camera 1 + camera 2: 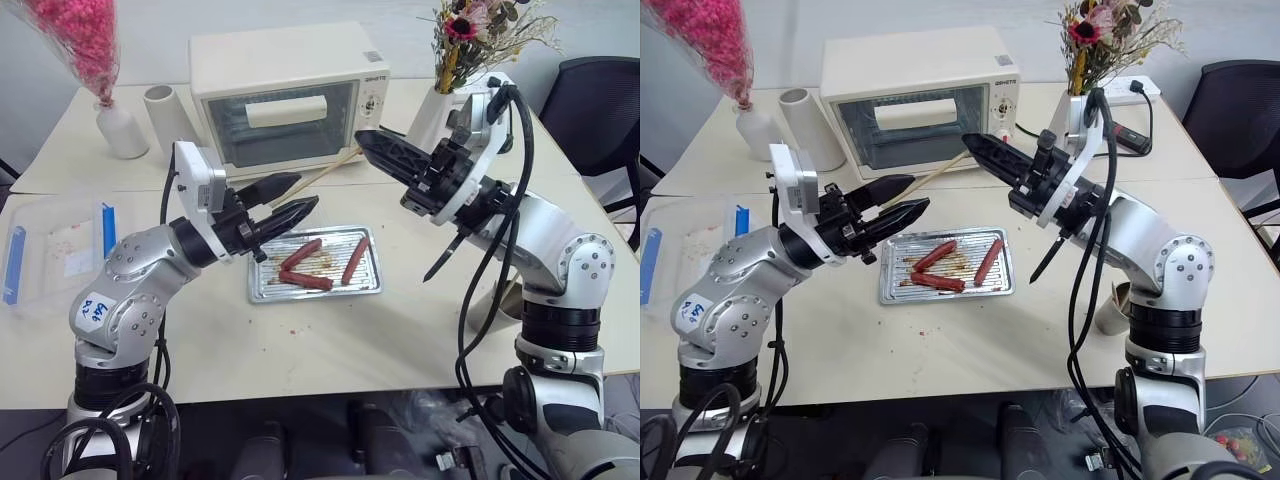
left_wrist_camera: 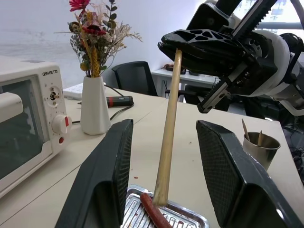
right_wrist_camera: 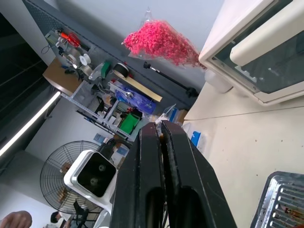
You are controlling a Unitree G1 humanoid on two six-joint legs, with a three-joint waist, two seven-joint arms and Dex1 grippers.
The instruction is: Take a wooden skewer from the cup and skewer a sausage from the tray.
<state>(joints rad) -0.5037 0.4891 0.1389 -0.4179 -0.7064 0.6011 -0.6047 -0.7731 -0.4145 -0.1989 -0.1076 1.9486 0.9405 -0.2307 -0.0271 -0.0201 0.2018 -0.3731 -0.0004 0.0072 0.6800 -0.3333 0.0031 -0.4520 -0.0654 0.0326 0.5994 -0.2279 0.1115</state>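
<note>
My right pincer (image 1: 372, 146), upper centre, was clenched on the wooden skewer (image 2: 168, 137); my left pincer (image 1: 290, 200) stood released around it. I judged closing squarely before releasing right safest.

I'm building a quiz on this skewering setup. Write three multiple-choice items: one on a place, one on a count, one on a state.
1. Where does the tray lie?
A. on the table in front of the toaster oven
B. inside the clear box
C. on a chair

2. How many sausages lie in the tray?
A. one
B. three
C. five

3. What is the right claw doing?
A. standing wide open
B. shut on the wooden skewer
C. shut on a sausage

Key: 1 A, the tray sits on the tabletop just before the oven. 2 B, three sausages show on its ribbed bottom. 3 B, the left wrist view shows the stick clamped in its fingers, running down between the left claw fingers.
</note>
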